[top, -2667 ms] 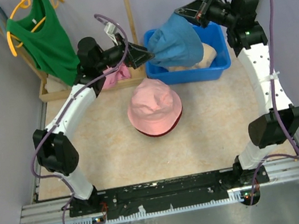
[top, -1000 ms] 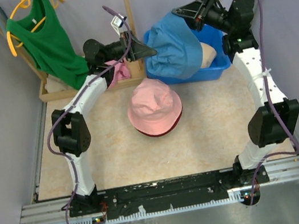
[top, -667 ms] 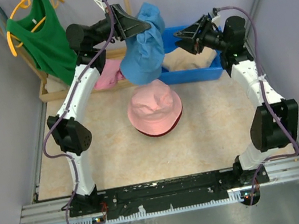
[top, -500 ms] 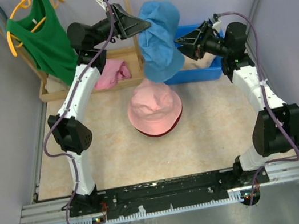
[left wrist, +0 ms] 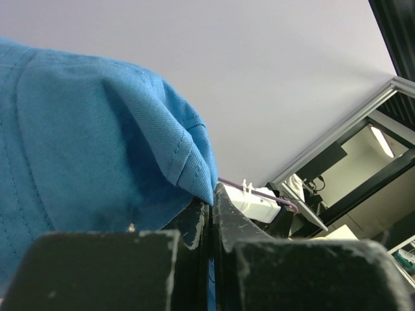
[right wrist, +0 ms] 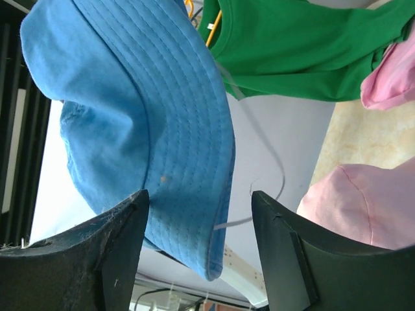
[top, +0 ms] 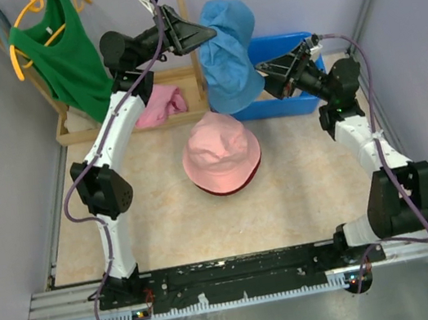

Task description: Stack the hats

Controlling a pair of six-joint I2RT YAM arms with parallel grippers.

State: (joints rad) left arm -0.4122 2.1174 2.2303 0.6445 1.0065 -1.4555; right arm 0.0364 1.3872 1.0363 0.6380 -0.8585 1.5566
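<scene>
My left gripper [top: 207, 37] is raised high at the back and shut on the crown of the blue hat [top: 228, 54], which hangs limp from it above the table. In the left wrist view the blue hat [left wrist: 84, 142] is pinched at my left gripper [left wrist: 212, 194]. Mid-table the pink hat [top: 221, 152] sits on the dark red hat [top: 229, 189], of which only a brim edge shows. My right gripper [top: 271, 77] is open just right of the hanging hat. In the right wrist view the blue hat [right wrist: 142, 116] hangs before my right gripper [right wrist: 198, 201], untouched; the pink hat [right wrist: 363, 201] lies beyond.
A blue bin [top: 296, 39] stands at the back right behind my right arm. A green shirt [top: 62, 50] hangs on a yellow hanger at the back left above a wooden tray [top: 81, 135]. A bright pink cloth [top: 161, 104] lies there. Walls close in on both sides.
My right gripper has let go of the blue hat and opened. The left arm has taken over the hat; it now hangs from the left gripper alone.
</scene>
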